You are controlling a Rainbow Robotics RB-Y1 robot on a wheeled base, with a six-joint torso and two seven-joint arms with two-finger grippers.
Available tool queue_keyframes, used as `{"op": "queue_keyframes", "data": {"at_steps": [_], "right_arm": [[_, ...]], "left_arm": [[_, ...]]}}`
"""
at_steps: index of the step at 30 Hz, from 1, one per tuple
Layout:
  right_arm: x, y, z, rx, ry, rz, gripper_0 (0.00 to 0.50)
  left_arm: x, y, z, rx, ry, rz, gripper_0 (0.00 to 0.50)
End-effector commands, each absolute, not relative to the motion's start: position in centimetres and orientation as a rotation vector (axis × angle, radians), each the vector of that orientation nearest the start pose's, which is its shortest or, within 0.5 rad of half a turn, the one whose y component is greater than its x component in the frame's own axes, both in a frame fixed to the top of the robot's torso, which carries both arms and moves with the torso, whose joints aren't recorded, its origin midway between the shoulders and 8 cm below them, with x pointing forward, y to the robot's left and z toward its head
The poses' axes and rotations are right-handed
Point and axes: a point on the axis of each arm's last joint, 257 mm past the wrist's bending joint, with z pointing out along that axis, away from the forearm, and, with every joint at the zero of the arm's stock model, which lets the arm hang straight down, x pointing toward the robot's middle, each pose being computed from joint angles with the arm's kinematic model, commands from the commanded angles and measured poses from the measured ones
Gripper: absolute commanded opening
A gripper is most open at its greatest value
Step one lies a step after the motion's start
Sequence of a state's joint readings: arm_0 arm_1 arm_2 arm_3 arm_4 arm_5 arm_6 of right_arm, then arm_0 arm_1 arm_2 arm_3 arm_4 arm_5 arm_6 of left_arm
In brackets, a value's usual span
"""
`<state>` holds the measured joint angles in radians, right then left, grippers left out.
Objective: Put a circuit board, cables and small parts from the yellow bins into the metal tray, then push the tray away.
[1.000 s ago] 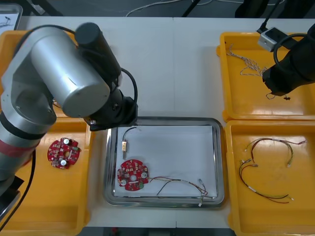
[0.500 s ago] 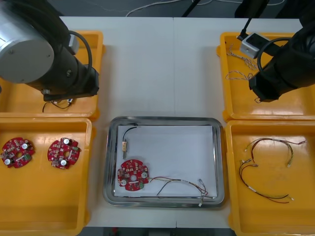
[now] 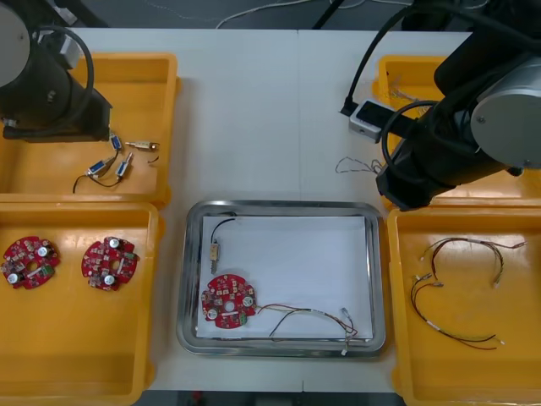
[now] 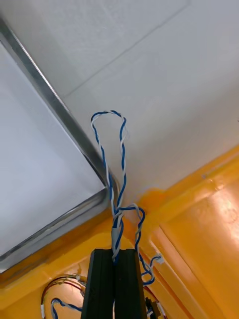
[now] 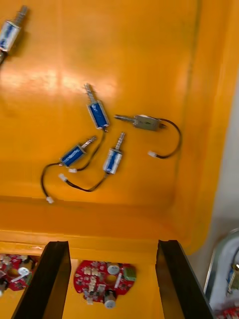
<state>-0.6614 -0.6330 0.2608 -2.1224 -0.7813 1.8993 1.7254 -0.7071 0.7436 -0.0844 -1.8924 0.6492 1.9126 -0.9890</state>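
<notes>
Twisted blue and white cable (image 4: 116, 224) is pinched at one end between the right gripper's (image 4: 115, 252) black fingers (image 4: 99, 284), which we see clamped on it with hardly a gap. From the fingertips its long axis runs straight away from them. It ends in a narrow loop that points outward, past the corner rim of the metal tray (image 4: 50, 99) and over the bare table (image 4: 164, 75).

From above, we find the tray nearest us in the middle. It is white inside and holds a round red circuit board (image 3: 227, 301), a black cable (image 3: 221, 233) and a red and yellow cable (image 3: 308, 317). The near right bin (image 3: 516, 372) holds more red and yellow cables (image 3: 456, 288), and the near left bin (image 3: 76, 355) holds two more circuit boards (image 3: 108, 262).

Farther out, the held cable hangs over the table just beyond the tray's far right corner. It lies crosswise, with its free end toward the robot's left. The right arm's dark wrist (image 3: 414, 173) is at its other end, beside the far right bin (image 3: 490, 196).

The left gripper (image 5: 112, 244) hovers over the far left bin (image 5: 149, 50), its fingers (image 5: 52, 269) spread wide with nothing between them. Small metal parts (image 5: 97, 112) lie on the bin floor beyond the fingertips.
</notes>
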Motion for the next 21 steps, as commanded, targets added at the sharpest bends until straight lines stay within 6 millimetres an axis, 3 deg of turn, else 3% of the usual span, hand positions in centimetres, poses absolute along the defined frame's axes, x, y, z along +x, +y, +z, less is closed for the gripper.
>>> {"op": "queue_keyframes", "data": {"at_steps": [1, 7, 15, 21], "right_arm": [[42.3, -11.7, -13.9, -1.468, 2.165, -0.131, 0.000], [41.4, -9.2, -15.8, -1.601, 2.100, -0.164, 0.000], [40.5, -7.1, -18.9, -1.738, 2.047, -0.178, 0.000], [40.2, -6.6, -20.7, -1.788, 2.032, -0.190, 0.000]], "left_arm": [[51.1, 33.5, -6.4, -0.231, 2.481, 0.147, 0.500], [52.1, 36.3, -6.3, -0.239, 2.473, 0.186, 0.500], [52.9, 36.9, -6.1, -0.250, 2.450, 0.182, 0.500], [53.8, 37.6, -6.4, -0.183, 2.451, 0.189, 0.500]]}}
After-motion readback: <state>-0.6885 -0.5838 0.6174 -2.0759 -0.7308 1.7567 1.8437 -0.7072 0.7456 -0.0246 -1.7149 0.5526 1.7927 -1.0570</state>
